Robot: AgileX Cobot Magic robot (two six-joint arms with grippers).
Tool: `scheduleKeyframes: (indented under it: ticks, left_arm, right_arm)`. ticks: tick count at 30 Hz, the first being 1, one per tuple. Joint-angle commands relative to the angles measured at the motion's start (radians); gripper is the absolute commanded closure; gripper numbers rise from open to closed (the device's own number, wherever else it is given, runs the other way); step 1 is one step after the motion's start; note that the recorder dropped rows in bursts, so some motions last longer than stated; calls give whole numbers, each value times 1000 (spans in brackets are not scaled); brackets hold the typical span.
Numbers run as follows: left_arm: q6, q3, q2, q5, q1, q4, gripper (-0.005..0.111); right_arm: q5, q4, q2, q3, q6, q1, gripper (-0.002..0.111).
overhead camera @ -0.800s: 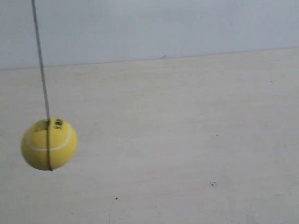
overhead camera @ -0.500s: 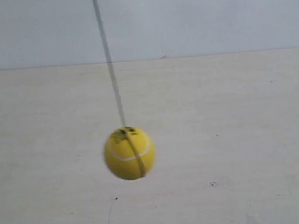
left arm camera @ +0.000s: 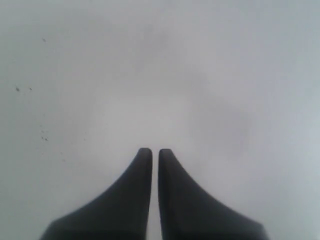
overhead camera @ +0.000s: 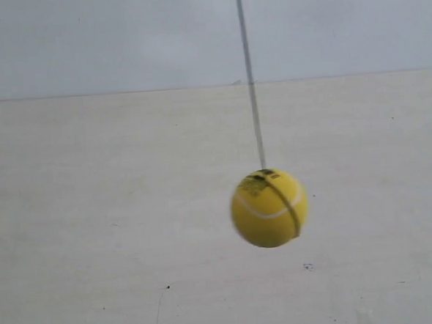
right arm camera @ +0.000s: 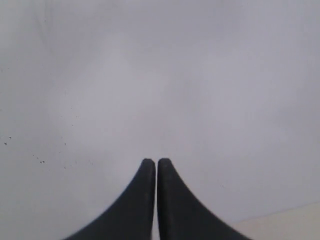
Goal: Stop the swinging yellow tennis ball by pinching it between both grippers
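You have the pale worktop (overhead camera: pixel 96 235) filling the lower two-thirds of the exterior frame, broad and flat, which leaves a hanging thing room to travel above it. Neither arm shows in that frame. In the wrist views the left gripper (left arm camera: pixel 151 152) and the right gripper (right arm camera: pixel 151 162) each face only a blank grey surface, jaws drawn almost together with a thin slit between them and nothing held. I judge that sensible, since each closed pair can serve as one blunt pad pressing from its side. The yellow tennis ball (overhead camera: pixel 269 208) hangs clear of the worktop, right of centre in the exterior frame, and its blurred left edge suggests it is moving. The thin string (overhead camera: pixel 251 94) runs nearly vertical out of the top edge and wraps round the ball to carry it. The barcode label (overhead camera: pixel 255 183) sits at the ball's top, where the string meets it.
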Motion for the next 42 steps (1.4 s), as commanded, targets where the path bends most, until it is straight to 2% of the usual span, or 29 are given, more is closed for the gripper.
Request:
scheduleKeyframes:
  ticks: [1,5,9,15,20,26,31,36,39,42]
  left_arm:
    - [-137,-83,182,-118,2,237,102]
    - [-99,-97,358,-258,2,276,102]
    - [-16,-97,473,-273,2,312,102]
    - [63,-97,607,-294,2,348,102]
    - [124,-97,696,-422,2,398,102]
    - [193,-97,801,-471,-6,419,102]
    - [289,-97,877,-487,-56,416,102]
    - [376,-97,949,-491,-116,409,102]
    - [415,-97,990,-493,-172,409,102]
    - [486,-97,1044,-493,-259,419,102]
  right_arm:
    - [30,-33,71,-69,13,47,108]
    - [32,-80,192,-108,13,120,108]
    - [17,-124,335,-134,9,210,108]
    - [-178,-156,560,-139,2,322,108]
    - [-344,-312,721,-141,2,401,108]
    - [-415,-389,928,-170,-2,467,108]
    - [-420,-446,1035,-215,4,490,108]
    - [-435,-466,1048,-222,4,494,108]
    - [-445,-469,1048,-222,4,494,108]
    - [-416,-536,1048,-222,32,494,108]
